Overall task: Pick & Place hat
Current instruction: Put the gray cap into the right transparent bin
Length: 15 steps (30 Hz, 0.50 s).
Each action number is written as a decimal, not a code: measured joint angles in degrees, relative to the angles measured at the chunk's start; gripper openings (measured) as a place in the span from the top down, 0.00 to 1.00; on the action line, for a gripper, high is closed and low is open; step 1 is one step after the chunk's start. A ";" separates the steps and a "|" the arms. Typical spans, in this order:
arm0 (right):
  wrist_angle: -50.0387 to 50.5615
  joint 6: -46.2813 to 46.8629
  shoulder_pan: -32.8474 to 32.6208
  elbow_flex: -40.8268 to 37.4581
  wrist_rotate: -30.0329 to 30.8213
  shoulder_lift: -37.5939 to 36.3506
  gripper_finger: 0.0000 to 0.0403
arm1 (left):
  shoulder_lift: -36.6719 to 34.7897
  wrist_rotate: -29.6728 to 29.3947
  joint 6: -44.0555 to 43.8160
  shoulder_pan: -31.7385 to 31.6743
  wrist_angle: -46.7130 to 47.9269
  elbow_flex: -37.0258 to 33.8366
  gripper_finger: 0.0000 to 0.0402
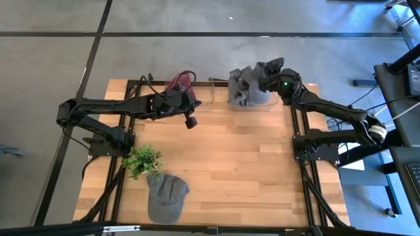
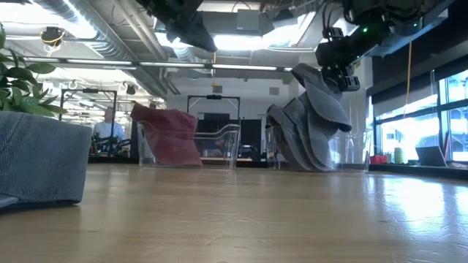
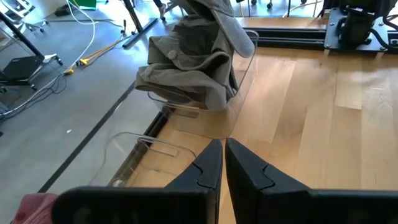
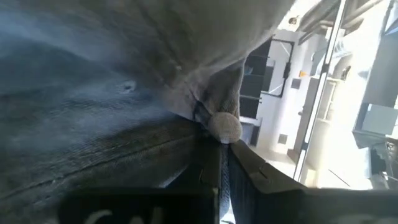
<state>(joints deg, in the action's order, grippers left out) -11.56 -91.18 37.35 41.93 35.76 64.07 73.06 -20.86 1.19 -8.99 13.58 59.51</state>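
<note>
My right gripper (image 1: 274, 64) is at the table's back edge, right of centre, shut on a grey hat (image 2: 320, 95) above a pile of grey hats (image 3: 189, 59) in a clear bin (image 1: 252, 105). A red hat (image 2: 170, 135) sits in a second clear bin (image 2: 219, 142) at the back edge, left of centre. Near the front edge another grey hat (image 1: 165, 196) lies flat on the table. My left gripper (image 1: 191, 122) hangs shut above the table beside the red hat's bin, with nothing between its fingers (image 3: 211, 165). My right gripper pinches the grey hat's cloth between its two fingers right beside the round top button (image 4: 225, 124). The hat hangs below the fingers. Its lower part (image 2: 311, 150) rests on the pile of grey hats in the bin.
A small green plant (image 1: 141, 159) stands at the front left, next to the grey hat on the table. Bare wood (image 1: 243, 157) takes up the table's middle and right. Black frame rails (image 1: 298, 131) run along the sides. A person (image 2: 110, 130) sits far back in the room.
</note>
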 joint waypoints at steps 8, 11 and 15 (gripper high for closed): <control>-1.13 -1.84 0.67 0.00 2.07 2.21 0.97 | 0.00 -0.02 0.00 0.00 -0.02 0.00 0.96; -0.95 -2.48 0.69 0.00 3.61 3.20 0.97 | 0.00 -0.02 0.00 0.00 -0.02 0.00 0.96; 0.00 -3.14 0.69 0.00 4.20 3.72 0.95 | -0.02 -0.02 0.01 0.00 -0.02 0.00 0.96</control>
<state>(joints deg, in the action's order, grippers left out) -11.55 -94.32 38.04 41.93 39.96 67.79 73.03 -20.88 1.20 -8.99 13.56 59.51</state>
